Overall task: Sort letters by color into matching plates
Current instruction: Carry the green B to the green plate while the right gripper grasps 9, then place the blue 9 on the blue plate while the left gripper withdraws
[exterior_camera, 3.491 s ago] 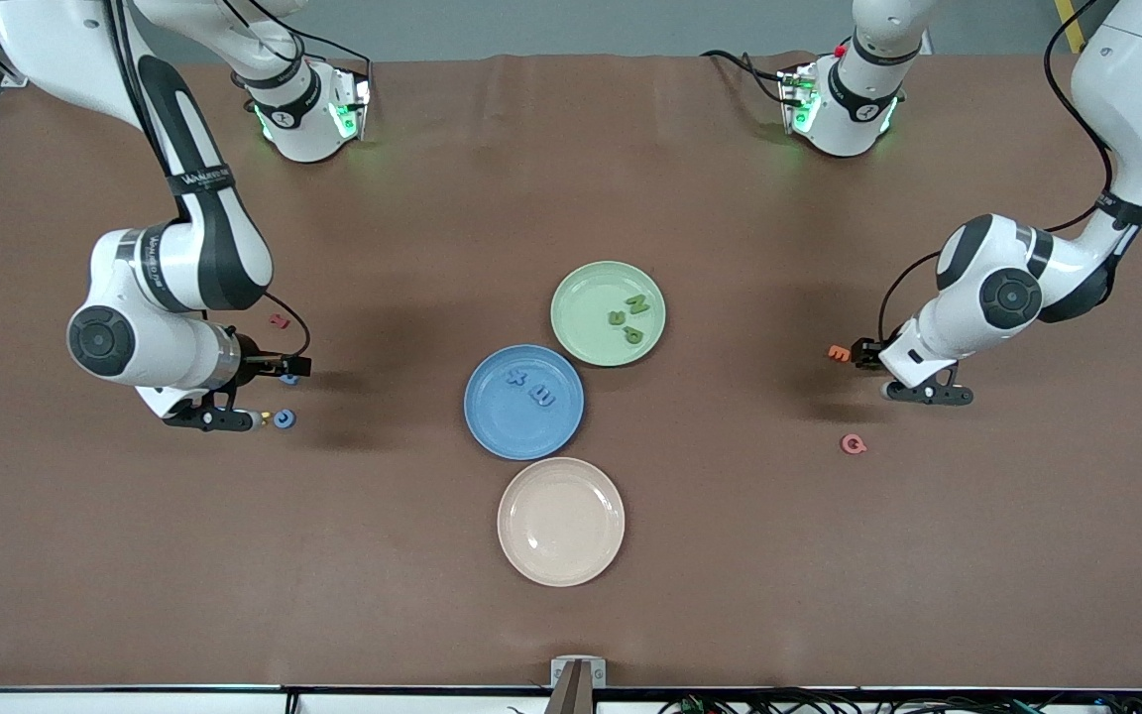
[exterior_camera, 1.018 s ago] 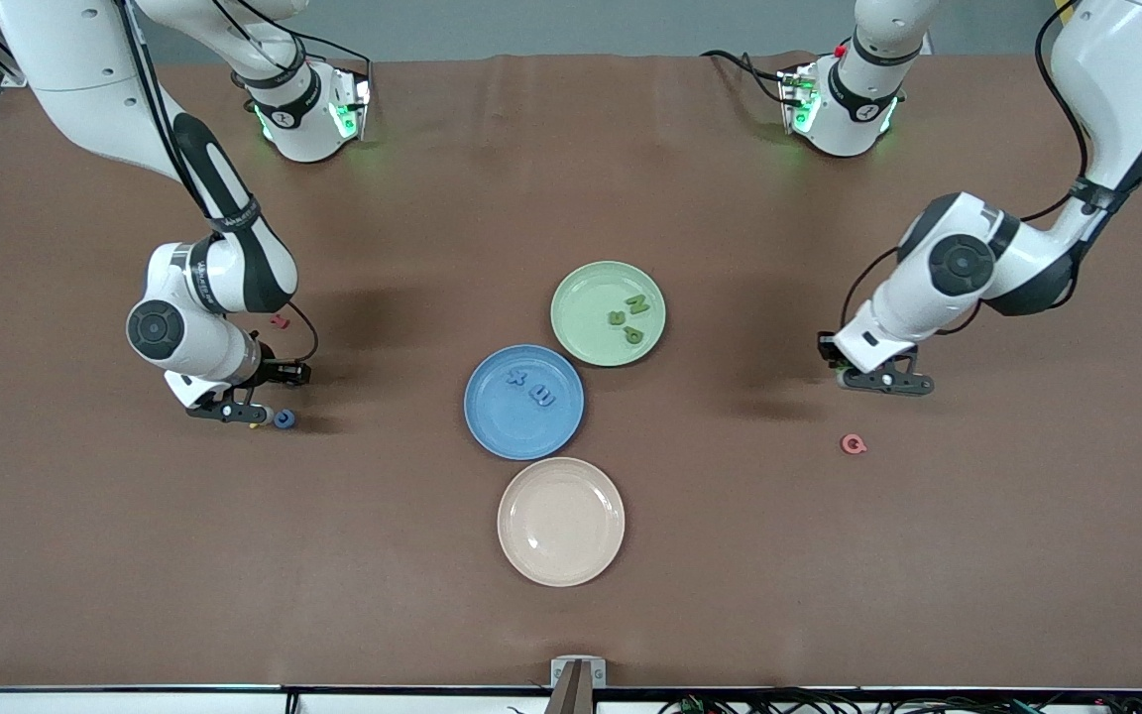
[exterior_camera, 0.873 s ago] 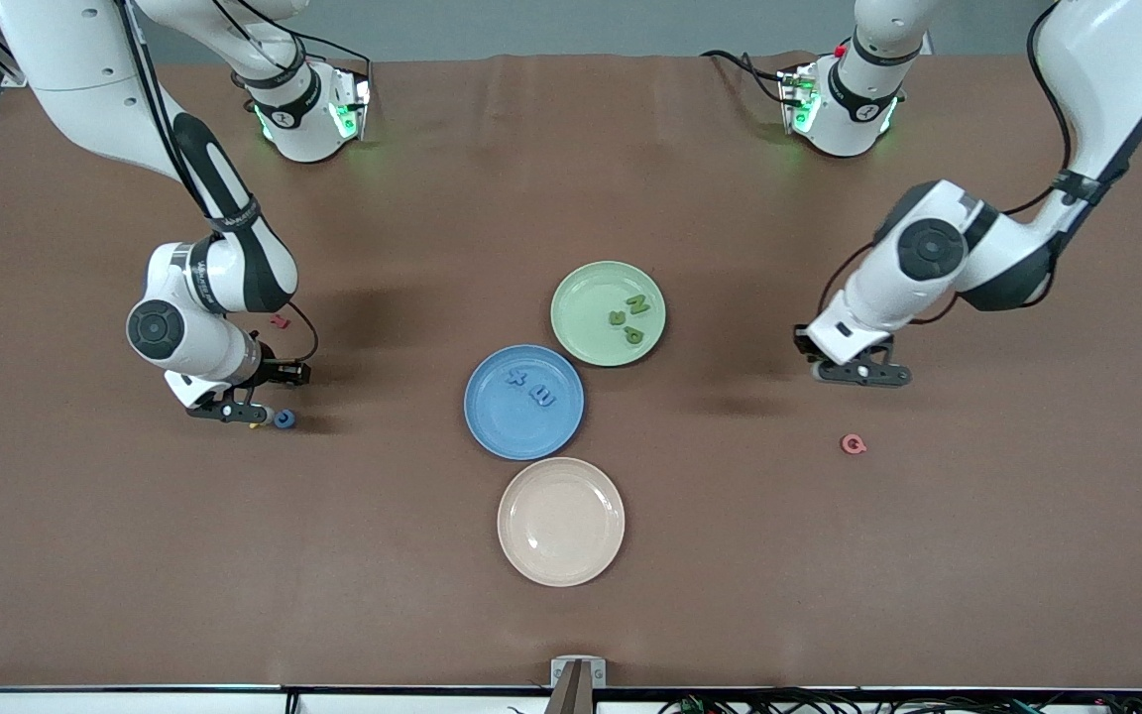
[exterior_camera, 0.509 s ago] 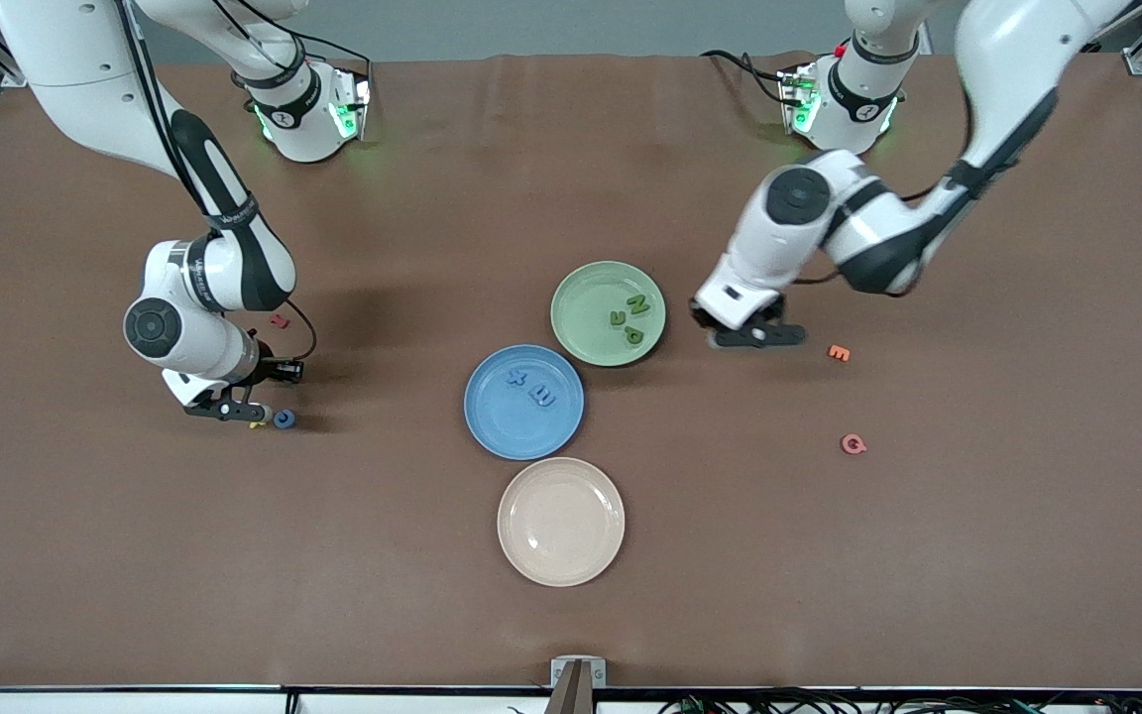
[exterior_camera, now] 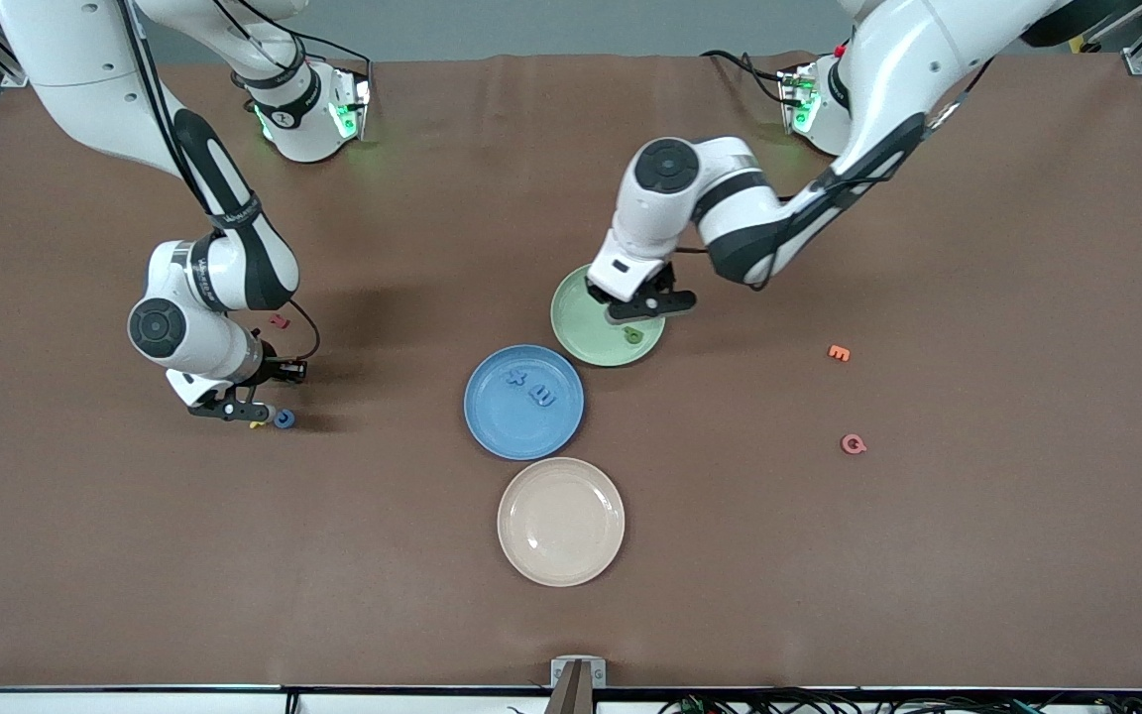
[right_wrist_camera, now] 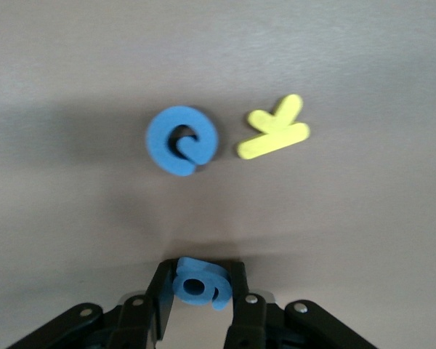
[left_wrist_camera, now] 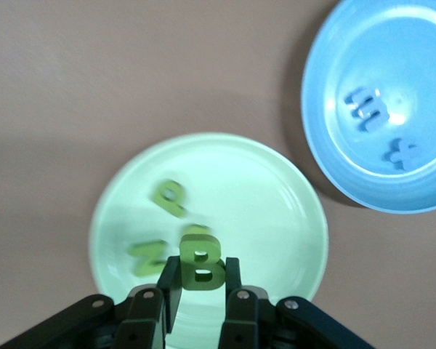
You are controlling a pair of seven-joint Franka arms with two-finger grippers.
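Left gripper (left_wrist_camera: 200,291) clamps a small green foam letter B (left_wrist_camera: 201,263) over the pale green round plate (exterior_camera: 571,327), above the three green letters (left_wrist_camera: 171,233) already in it. Drop it onto bare plate, clear of the rim beside the blue round plate (exterior_camera: 523,402). Right gripper (right_wrist_camera: 201,302) pinches a small blue foam letter (right_wrist_camera: 200,283) near a blue round letter (right_wrist_camera: 182,140) and yellow letter (right_wrist_camera: 274,128); bare table toward the plates.

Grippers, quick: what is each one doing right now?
Left gripper: shut on a green letter B, over the green plate.
Right gripper: shut on a blue letter, above the table.
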